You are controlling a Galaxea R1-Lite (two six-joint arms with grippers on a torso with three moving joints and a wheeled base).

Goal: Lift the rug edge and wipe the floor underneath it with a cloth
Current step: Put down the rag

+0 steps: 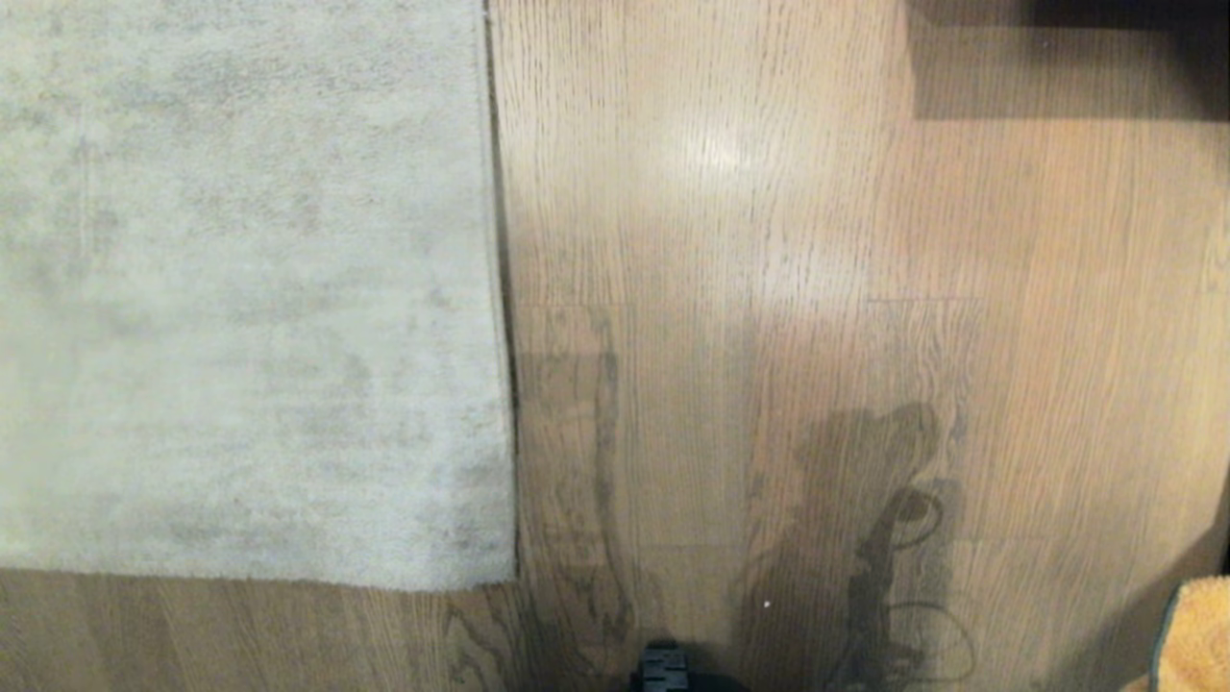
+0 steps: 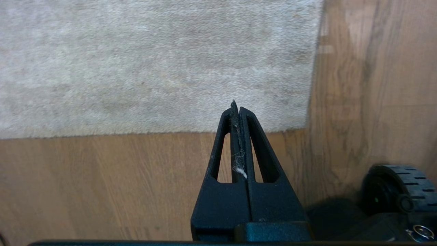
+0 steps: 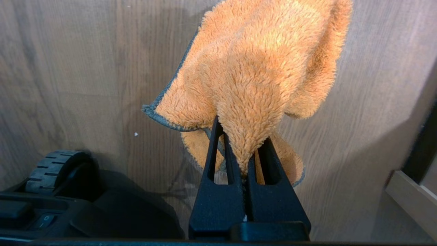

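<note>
The rug edge [image 1: 500, 288] lies flat on the floor [image 1: 769, 240], its corner [image 1: 504, 577] toward the robot. No container is in any view.

The left wrist view alone shows the left pincer [image 2: 236, 104], closed on nothing, hanging above the floor just off the rug's near border [image 2: 153, 131], with lint stuck between its fingers. A ridged wheel [image 2: 399, 188] of the base sits beside the rug corner.

The right wrist view alone shows the right pincer [image 3: 244, 164] clamped on a fold of the cloth [image 3: 259, 68], which bunches above bare floor, well apart from the rug.

From the head, only a cut-off sliver of the cloth [image 1: 1196, 634] appears, far from the rug corner; neither pincer is seen there.
</note>
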